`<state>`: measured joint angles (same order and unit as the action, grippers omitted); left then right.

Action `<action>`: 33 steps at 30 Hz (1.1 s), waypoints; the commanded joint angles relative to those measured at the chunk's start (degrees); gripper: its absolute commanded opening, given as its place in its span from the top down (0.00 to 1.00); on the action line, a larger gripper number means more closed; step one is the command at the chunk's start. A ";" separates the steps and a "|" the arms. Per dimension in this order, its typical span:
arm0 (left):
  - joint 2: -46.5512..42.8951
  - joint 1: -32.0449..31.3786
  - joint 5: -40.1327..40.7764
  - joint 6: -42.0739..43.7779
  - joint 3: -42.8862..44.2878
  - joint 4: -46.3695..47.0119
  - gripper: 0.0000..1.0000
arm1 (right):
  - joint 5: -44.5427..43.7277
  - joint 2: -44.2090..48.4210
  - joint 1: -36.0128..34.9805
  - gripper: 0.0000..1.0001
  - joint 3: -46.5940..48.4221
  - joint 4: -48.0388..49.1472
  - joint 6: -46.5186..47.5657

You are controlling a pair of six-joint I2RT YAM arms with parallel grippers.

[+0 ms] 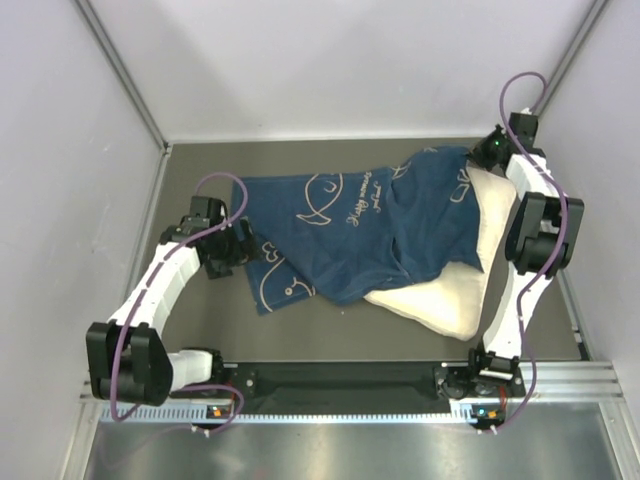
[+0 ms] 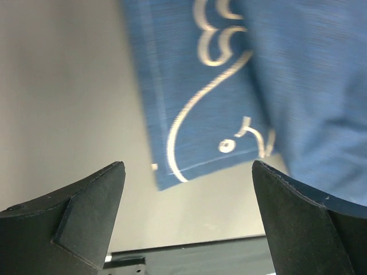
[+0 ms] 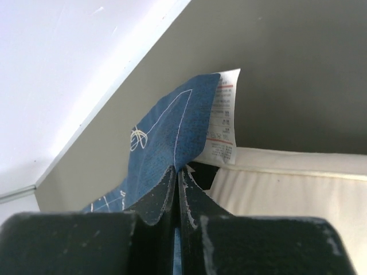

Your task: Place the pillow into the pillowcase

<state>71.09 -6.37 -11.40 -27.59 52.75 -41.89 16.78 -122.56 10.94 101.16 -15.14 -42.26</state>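
Nearest me, a ribbed aluminium rail runs along the table's front edge and carries the bases of the 2 white arms, each trailing a purple cable. Beyond it is the table, matte dark grey.

The left gripper hovers low at the left edge of the pillowcase, its 2 black fingers spread wide with nothing between them. The wrist camera looks down past them onto a hemmed corner of the blue cloth.

The pillowcase is denim-blue with white line-drawn whales. It lies crumpled across the middle of the table, and its right part is draped over the pillow. The cream quilted pillow lies on the right half of the table, with its near and right edges showing.

At the far right, the right gripper has its jaws pressed together on a corner of the pillowcase. A white tag stands just behind that corner; its red lines and tiny print are too small for me to read. The cursive writing on the cloth is also unreadable.

Plain white walls with grey metal corner posts enclose the table on 3 sides.
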 commanded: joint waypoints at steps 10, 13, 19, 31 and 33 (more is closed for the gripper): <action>-1.22 -7.33 8.84 -8.79 -5.47 -3.45 0.09 | 0.54 5.75 0.05 1.00 -2.02 5.73 -2.74; 0.01 -9.79 10.60 -10.81 -6.78 -3.11 0.12 | 0.63 6.11 0.05 1.00 -3.17 6.78 -3.35; 1.33 -12.96 10.17 -15.38 -12.48 1.98 0.19 | 1.94 6.20 0.05 1.00 -3.96 8.10 -3.97; 6.78 -14.02 13.06 -16.10 -16.89 9.98 0.62 | 3.44 7.25 0.05 1.00 -6.33 11.00 -5.02; 7.05 -14.02 14.81 -15.56 -17.15 10.95 0.67 | 3.62 7.25 0.05 1.00 -6.42 11.09 -5.02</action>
<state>76.03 -20.01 -0.25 -43.68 37.30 -36.80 19.55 -119.39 10.94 94.85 -7.62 -46.74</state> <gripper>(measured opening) 0.344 0.007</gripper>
